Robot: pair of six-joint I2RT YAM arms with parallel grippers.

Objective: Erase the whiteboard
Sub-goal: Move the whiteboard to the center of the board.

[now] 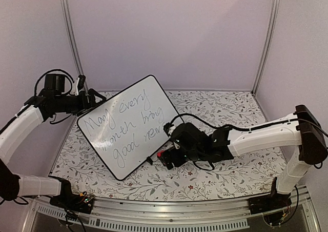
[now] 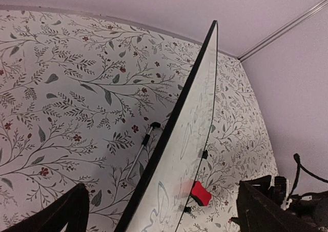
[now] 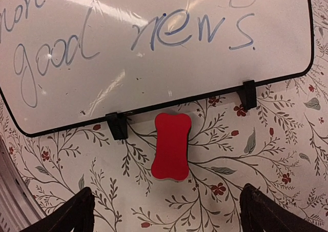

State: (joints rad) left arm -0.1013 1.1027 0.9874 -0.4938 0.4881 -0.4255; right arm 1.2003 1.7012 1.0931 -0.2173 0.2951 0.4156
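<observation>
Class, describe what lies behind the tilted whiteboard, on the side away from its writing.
Behind the whiteboard, a slim pale rod with a black tip lies on the floral table cover; whether it is a marker or a prop is unclear. In the top view the board covers it.

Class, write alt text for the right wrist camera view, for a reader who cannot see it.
A red bone-shaped eraser lies on a floral tablecloth, just below the bottom edge of the whiteboard, between its two black feet. Handwriting on the board reads "good news". The open right gripper frames the picture's bottom corners.
</observation>
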